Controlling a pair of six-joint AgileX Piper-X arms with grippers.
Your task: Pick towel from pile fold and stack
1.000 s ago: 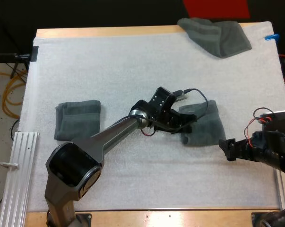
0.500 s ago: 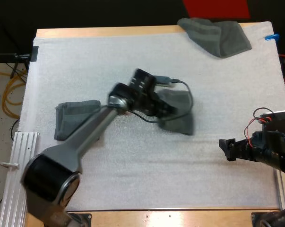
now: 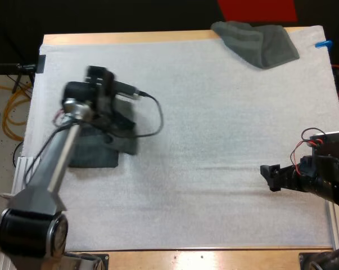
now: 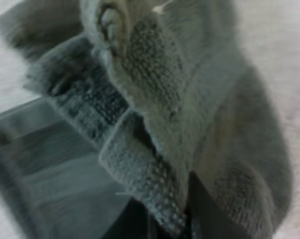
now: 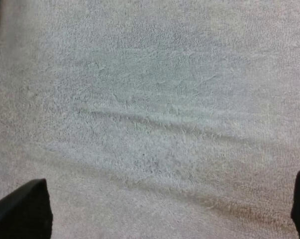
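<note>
The left gripper (image 3: pixel 112 115) is positioned at the left side of the white mat (image 3: pixel 214 140). Its fingers (image 4: pixel 197 211) are clamped on a bunched grey-green towel (image 3: pixel 126 142), which hangs over the right edge of the folded towel (image 3: pixel 90 156) lying flat on the mat. The crumpled towel (image 3: pixel 259 39) lies at the far right corner of the bench (image 3: pixel 130 37). The right gripper (image 3: pixel 269 175) is near the mat's right edge, fingers (image 5: pixel 20 211) apart over bare mat.

At the mat's (image 3: pixel 214 112) upper right a crumpled towel (image 3: pixel 256 42), centre left a folded towel (image 3: pixel 89 156), our left gripper (image 3: pixel 116 126) over it holding a second towel (image 3: pixel 126 143), our right gripper (image 3: pixel 269 178) lower right.
</note>
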